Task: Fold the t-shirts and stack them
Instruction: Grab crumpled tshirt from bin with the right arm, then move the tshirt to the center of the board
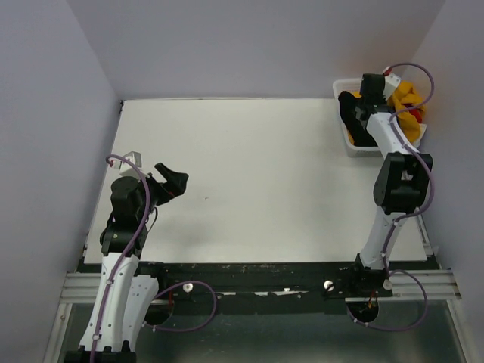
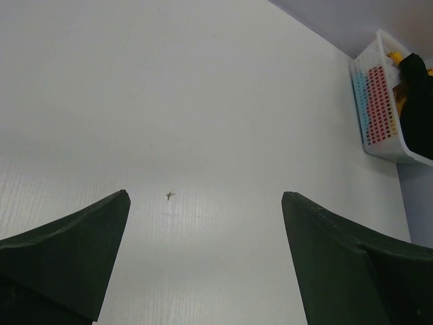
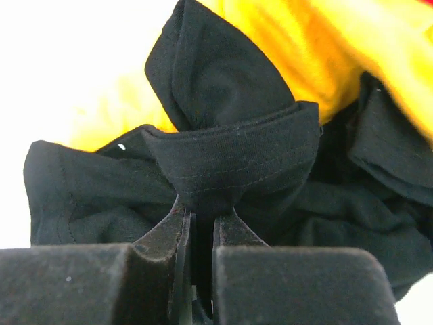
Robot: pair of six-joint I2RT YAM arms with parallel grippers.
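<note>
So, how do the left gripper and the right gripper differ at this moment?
The left gripper is open and holds nothing; the right gripper is shut on a fold of the black t-shirt. The left gripper hangs over the white table; the right gripper is at the white basket in the far right corner. Both have two dark fingers.
</note>
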